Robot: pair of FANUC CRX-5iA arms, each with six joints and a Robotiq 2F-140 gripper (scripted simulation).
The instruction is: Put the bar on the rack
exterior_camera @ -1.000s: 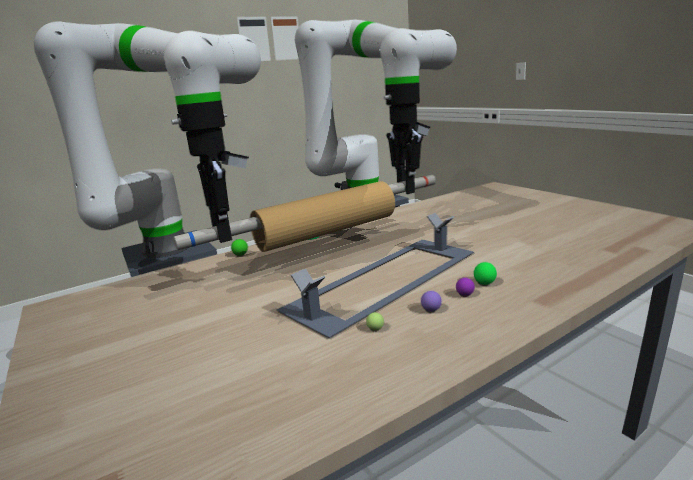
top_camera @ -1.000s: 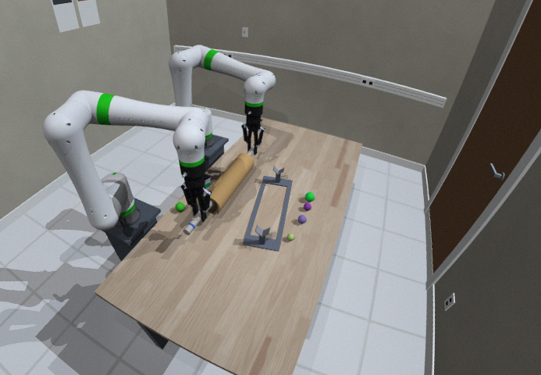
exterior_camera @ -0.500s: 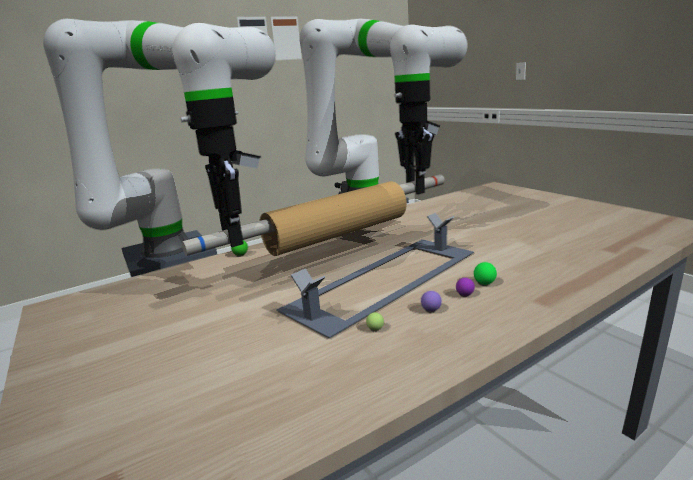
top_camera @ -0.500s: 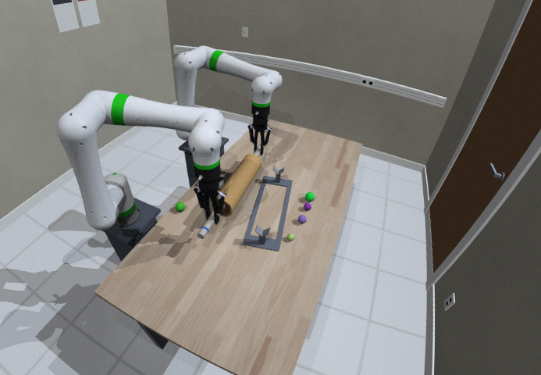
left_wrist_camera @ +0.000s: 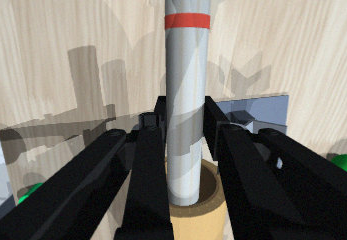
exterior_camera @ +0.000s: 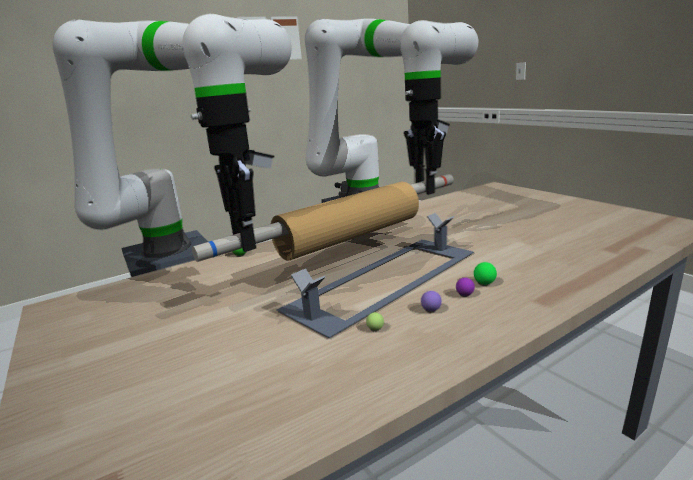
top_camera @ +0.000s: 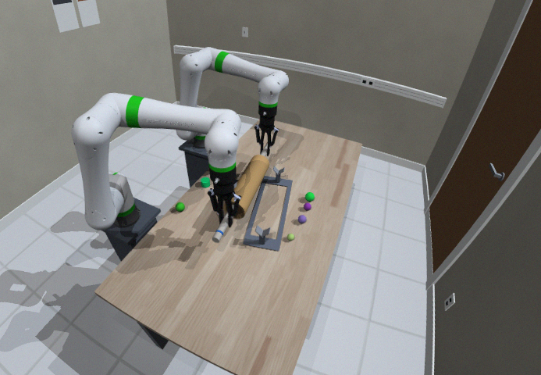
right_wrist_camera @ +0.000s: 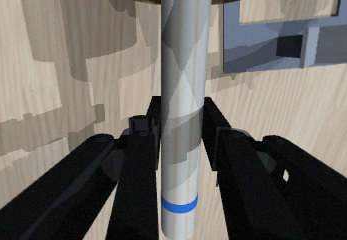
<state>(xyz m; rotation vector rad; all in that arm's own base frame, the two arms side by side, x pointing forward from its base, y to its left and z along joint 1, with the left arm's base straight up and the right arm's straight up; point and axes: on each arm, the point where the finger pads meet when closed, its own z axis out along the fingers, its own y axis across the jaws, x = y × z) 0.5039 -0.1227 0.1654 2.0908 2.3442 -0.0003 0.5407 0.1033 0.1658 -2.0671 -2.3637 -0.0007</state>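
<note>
The grey bar (top_camera: 217,236) (exterior_camera: 267,231) (left_wrist_camera: 185,75) (right_wrist_camera: 181,75) hangs above the table, beside the rack on the robots' side. The tan paper roll (top_camera: 253,181) (exterior_camera: 352,217) (left_wrist_camera: 201,227) is around its middle. My left gripper (top_camera: 265,151) (exterior_camera: 425,186) (left_wrist_camera: 183,109) is shut on the bar between roll and red ring. My right gripper (top_camera: 225,222) (exterior_camera: 246,243) (right_wrist_camera: 180,112) is shut on it between roll and blue ring. The dark rack (top_camera: 284,208) (exterior_camera: 398,293) (left_wrist_camera: 276,110) (right_wrist_camera: 231,45) stands flat on the table, both cradles empty.
Beyond the rack lie a green ball (top_camera: 309,196) (exterior_camera: 484,273), a purple ball (top_camera: 307,206) (exterior_camera: 464,286), a violet ball (top_camera: 302,219) (exterior_camera: 430,301) and a lime ball (top_camera: 290,237) (exterior_camera: 374,320). A green cylinder (top_camera: 205,182) and another green ball (top_camera: 180,206) are near the robots' edge.
</note>
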